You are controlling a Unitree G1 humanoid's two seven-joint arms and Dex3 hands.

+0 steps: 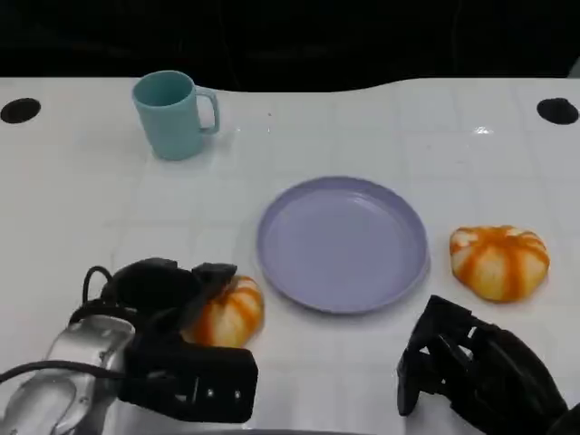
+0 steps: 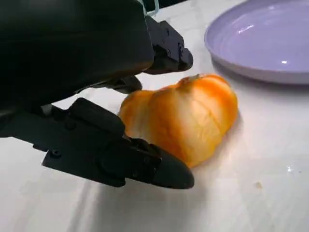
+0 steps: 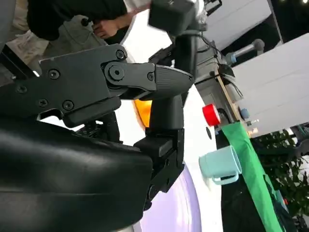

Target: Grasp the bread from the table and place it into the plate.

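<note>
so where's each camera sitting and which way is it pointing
Head view: high on the robot, looking down at the table, plate, cup and two breads; left hand and right hand show.
Left wrist view: behind the left hand, low over the table, facing the near bread between its fingers, plate rim beyond.
Right wrist view: behind the right hand, turned sideways, facing across the table to the cup.
Shared: the plate and cup show in the head and right wrist views.
</note>
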